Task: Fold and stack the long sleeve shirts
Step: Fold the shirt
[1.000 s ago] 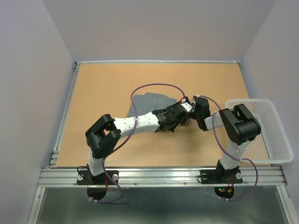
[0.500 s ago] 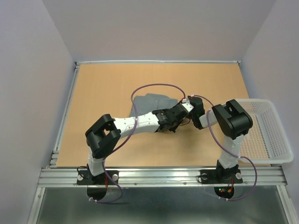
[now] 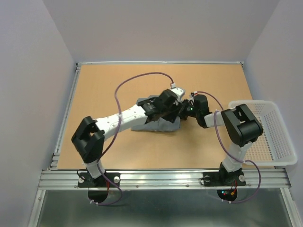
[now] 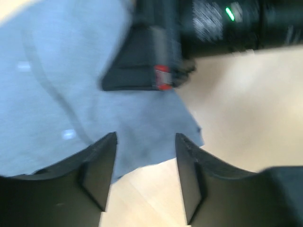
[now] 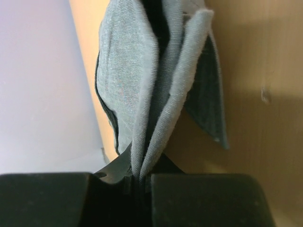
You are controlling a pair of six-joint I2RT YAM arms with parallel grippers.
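Observation:
One grey long sleeve shirt (image 3: 154,124) lies bunched in the middle of the table, partly under the left arm. My left gripper (image 4: 146,142) hovers open over the shirt's (image 4: 66,71) near edge, with the cloth's edge and some bare table in view between its fingers. From the right, my right gripper (image 5: 142,178) is shut on a folded edge of the shirt (image 5: 128,71), and the cloth rises in two layers from the jaws. The top view shows both grippers meeting at the shirt's right end, left gripper (image 3: 174,105) and right gripper (image 3: 185,111). A pale button (image 4: 68,135) shows on the cloth.
A white mesh basket (image 3: 270,135) sits at the table's right edge, beside the right arm's base. Purple cables loop over both arms. The wooden table (image 3: 109,85) is walled in on the left, back and right.
The left gripper has opened, let go of the shirt and risen over it. The right gripper has shut on the shirt's edge, and the cloth has shifted.

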